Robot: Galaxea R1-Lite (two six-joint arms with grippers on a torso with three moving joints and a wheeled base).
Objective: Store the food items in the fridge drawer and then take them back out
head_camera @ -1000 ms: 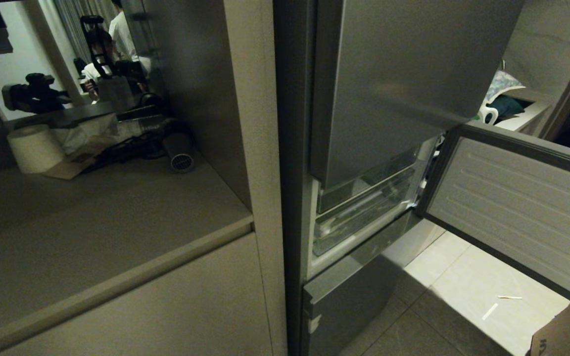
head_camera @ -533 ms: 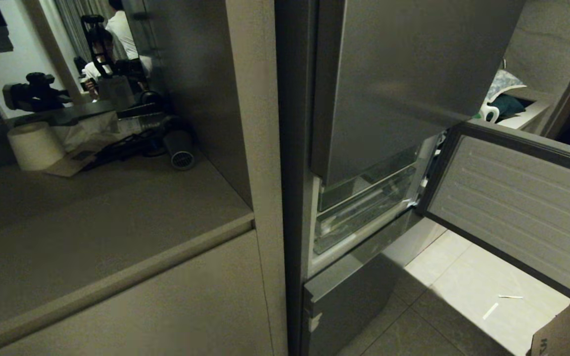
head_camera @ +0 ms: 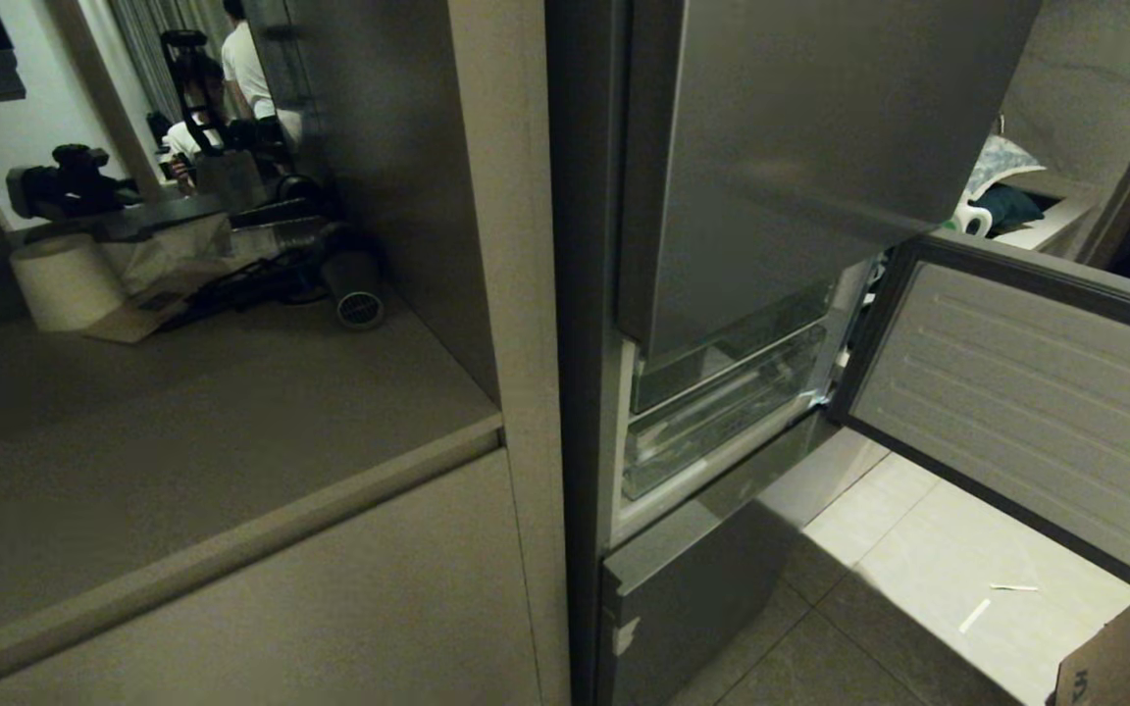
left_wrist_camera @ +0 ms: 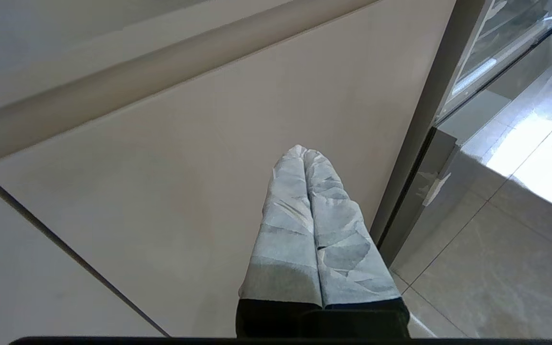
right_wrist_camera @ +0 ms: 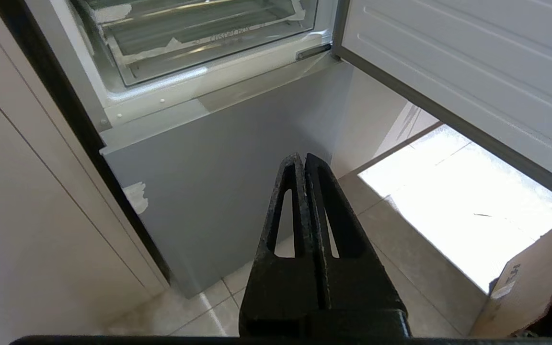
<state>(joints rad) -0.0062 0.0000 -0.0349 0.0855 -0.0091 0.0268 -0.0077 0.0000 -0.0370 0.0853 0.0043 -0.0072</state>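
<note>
Fridge drawer (head_camera: 722,422) long axis level across open fridge, front lip facing out. Both grippers' jaws clenched, empty.

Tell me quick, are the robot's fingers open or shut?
Left gripper: shut, holding nothing.
Right gripper: shut, holding nothing.

The head view looks down from above at the fridge drawer (head_camera: 712,431), at about 3 o'clock of the tabletop (head_camera: 182,441). Both wrist views look low and close; the right one shares this drawer (right_wrist_camera: 199,38) and the open door (right_wrist_camera: 472,62).
</note>
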